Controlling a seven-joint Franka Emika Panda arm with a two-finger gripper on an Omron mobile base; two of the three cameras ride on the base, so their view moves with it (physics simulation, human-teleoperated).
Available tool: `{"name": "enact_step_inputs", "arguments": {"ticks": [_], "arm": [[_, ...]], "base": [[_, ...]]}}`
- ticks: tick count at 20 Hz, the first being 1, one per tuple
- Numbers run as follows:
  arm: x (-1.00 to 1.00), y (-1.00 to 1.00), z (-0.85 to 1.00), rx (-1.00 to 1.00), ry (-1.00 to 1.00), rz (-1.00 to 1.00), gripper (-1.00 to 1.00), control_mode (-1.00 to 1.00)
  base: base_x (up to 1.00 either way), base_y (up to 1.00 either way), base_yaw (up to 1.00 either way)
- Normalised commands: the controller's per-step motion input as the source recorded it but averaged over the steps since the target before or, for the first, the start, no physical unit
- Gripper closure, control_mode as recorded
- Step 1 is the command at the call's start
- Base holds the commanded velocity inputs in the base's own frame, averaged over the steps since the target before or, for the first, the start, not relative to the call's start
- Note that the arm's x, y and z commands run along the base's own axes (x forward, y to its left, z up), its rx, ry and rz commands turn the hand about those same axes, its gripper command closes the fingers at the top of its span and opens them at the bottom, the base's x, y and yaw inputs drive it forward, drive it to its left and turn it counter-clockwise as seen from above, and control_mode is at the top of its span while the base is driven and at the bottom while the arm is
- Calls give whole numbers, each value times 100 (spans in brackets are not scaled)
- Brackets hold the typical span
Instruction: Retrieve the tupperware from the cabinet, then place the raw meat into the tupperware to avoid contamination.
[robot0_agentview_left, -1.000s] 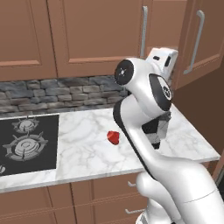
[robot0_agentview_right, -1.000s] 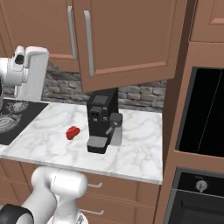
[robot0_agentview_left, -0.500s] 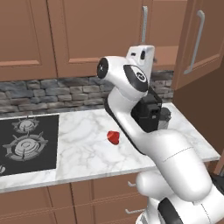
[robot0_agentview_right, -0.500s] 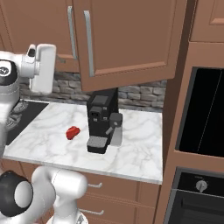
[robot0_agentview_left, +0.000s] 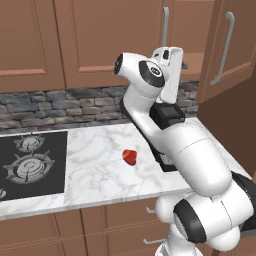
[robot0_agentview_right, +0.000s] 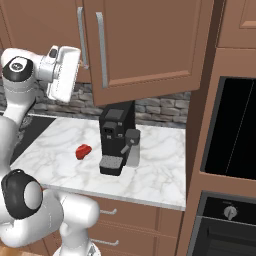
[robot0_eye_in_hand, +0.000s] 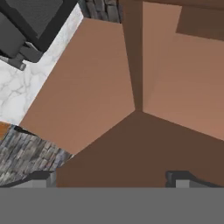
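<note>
The raw meat (robot0_agentview_left: 130, 156) (robot0_agentview_right: 83, 151) is a small dark-red lump lying on the marble counter (robot0_agentview_left: 95, 170), left of the black coffee machine (robot0_agentview_right: 117, 140). The brown cabinet stands open, its door (robot0_agentview_left: 227, 47) (robot0_agentview_right: 150, 45) swung out over the counter. My white hand (robot0_agentview_left: 170, 70) (robot0_agentview_right: 62, 72) is raised at the cabinet's lower edge, well above the meat. In the hand view my gripper (robot0_eye_in_hand: 111, 177) is open, tips wide apart with nothing between them, facing bare brown cabinet panels (robot0_eye_in_hand: 175, 78). The tupperware is out of view.
A black stove top (robot0_agentview_left: 30, 160) fills the counter's left end. A grey stone backsplash (robot0_agentview_left: 60, 105) runs behind it. A dark built-in oven (robot0_agentview_right: 232, 130) stands to the right. The open door hangs just over the coffee machine.
The arm has turned and carried the hand sideways toward the open cabinet. The jaws have stayed open. The meat and coffee machine have not moved.
</note>
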Motion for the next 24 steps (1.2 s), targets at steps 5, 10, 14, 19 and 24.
{"name": "enact_step_inputs", "arguments": {"ticks": [5,10,14,19,24], "arm": [[6,-54,-2,-2,4,-17,-100,-100],[0,-56,-1,-1,1,-17,-100,-100],[-23,-57,0,0,0,-17,-100,-100],[-43,-42,0,0,0,-22,-100,-100],[-45,-44,0,0,0,-22,-100,-100]], "base": [[0,0,0],[0,0,0],[0,0,0],[0,0,0],[0,0,0]]}}
